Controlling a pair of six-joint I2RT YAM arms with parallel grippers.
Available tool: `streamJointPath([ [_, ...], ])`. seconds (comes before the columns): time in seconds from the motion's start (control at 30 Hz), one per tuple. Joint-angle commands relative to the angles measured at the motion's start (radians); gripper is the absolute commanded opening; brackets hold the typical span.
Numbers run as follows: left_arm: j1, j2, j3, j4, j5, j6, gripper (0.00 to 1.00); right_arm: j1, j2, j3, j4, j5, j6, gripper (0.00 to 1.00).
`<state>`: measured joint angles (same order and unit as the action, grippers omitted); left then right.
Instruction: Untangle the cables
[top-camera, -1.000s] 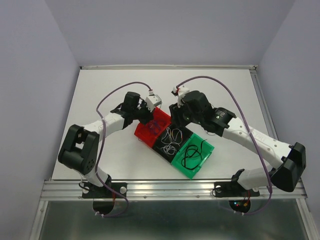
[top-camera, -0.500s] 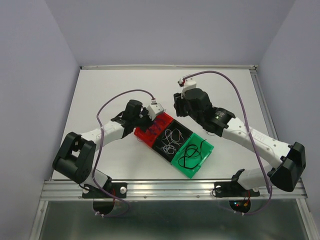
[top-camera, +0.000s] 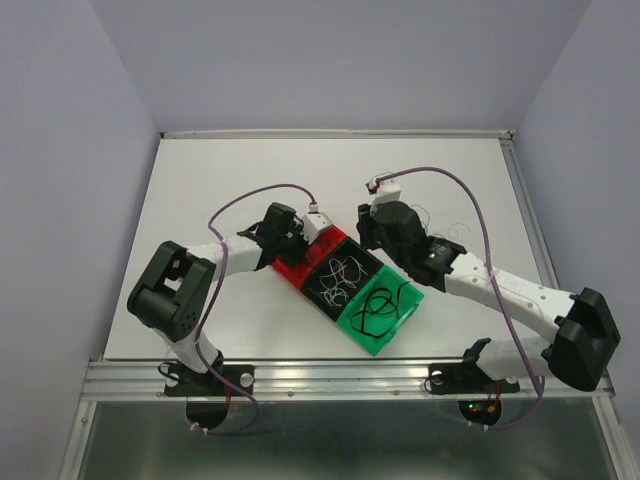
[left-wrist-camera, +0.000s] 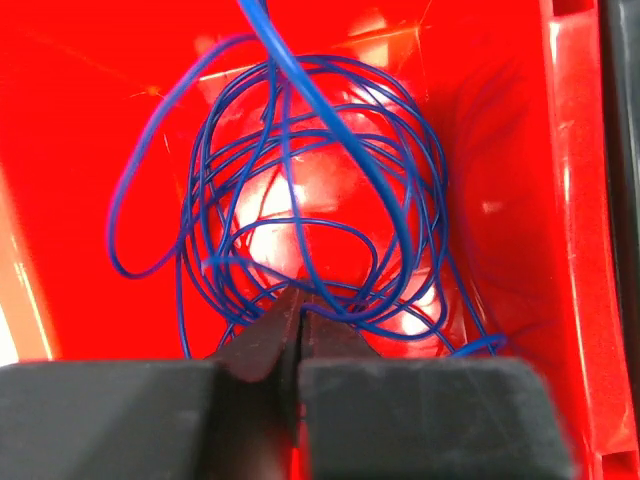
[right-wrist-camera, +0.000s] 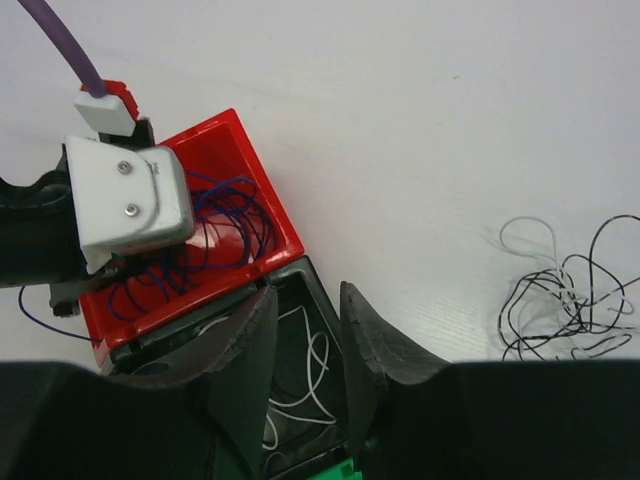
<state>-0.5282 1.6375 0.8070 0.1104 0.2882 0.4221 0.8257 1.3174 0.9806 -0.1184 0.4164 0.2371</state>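
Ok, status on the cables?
Left gripper shut, in red bin at blue cable. Right gripper mostly shut over black bin. Black-and-white tangle loose on table.

The top view looks down from the near edge across the whole table (top-camera: 200, 180). Both wrist views hang close, facing down, sharing the red bin (right-wrist-camera: 225, 145).

I can read no text, label, brand or number in any view. The white housing (right-wrist-camera: 125, 195) on the left wrist shows only two screws. The small lights (top-camera: 478, 408) under the front rail may have markings beside them, but they're too tiny to tell.
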Motion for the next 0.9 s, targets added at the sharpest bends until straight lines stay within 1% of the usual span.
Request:
streamJointPath([
  [0.0,-0.001,-0.072,0.015,0.003,-0.011,-0.017,0.18,-0.014,-0.107,-0.066,0.161,0.045,0.033,0.37],
  [0.07,-0.001,-0.117,-0.005,0.015,0.000,-0.019,0.26,-0.017,-0.116,-0.083,0.171,0.041,0.036,0.37],
  [0.13,-0.001,-0.178,-0.011,0.009,0.005,-0.023,0.32,-0.017,-0.119,-0.092,0.174,0.044,0.037,0.37],
  [0.2,-0.001,-0.234,-0.009,-0.012,0.012,-0.025,0.34,-0.019,-0.115,-0.100,0.178,0.048,0.037,0.37],
  [0.23,-0.001,-0.251,-0.006,-0.040,0.012,-0.026,0.35,-0.019,-0.116,-0.103,0.180,0.047,0.037,0.37],
  [0.27,-0.001,-0.269,-0.002,-0.054,0.015,-0.031,0.40,-0.020,-0.115,-0.105,0.183,0.045,0.039,0.37],
  [0.3,-0.001,-0.292,0.004,-0.070,0.017,-0.032,0.42,-0.019,-0.115,-0.106,0.183,0.044,0.041,0.37],
  [0.37,-0.001,-0.309,0.021,-0.148,0.016,-0.025,0.45,-0.019,-0.118,-0.112,0.184,0.039,0.042,0.37],
  [0.5,-0.001,-0.418,0.009,-0.187,-0.073,0.006,0.48,-0.019,-0.129,-0.122,0.187,0.038,0.045,0.38],
  [0.63,-0.001,-0.479,0.055,-0.265,-0.051,0.027,0.50,-0.019,-0.132,-0.123,0.191,0.032,0.045,0.38],
  [0.77,-0.001,-0.443,0.165,-0.314,-0.006,0.044,0.49,-0.020,-0.129,-0.128,0.191,0.038,0.047,0.38],
  [0.87,-0.003,-0.374,0.227,-0.318,0.011,0.053,0.49,-0.022,-0.124,-0.131,0.195,0.059,0.047,0.38],
])
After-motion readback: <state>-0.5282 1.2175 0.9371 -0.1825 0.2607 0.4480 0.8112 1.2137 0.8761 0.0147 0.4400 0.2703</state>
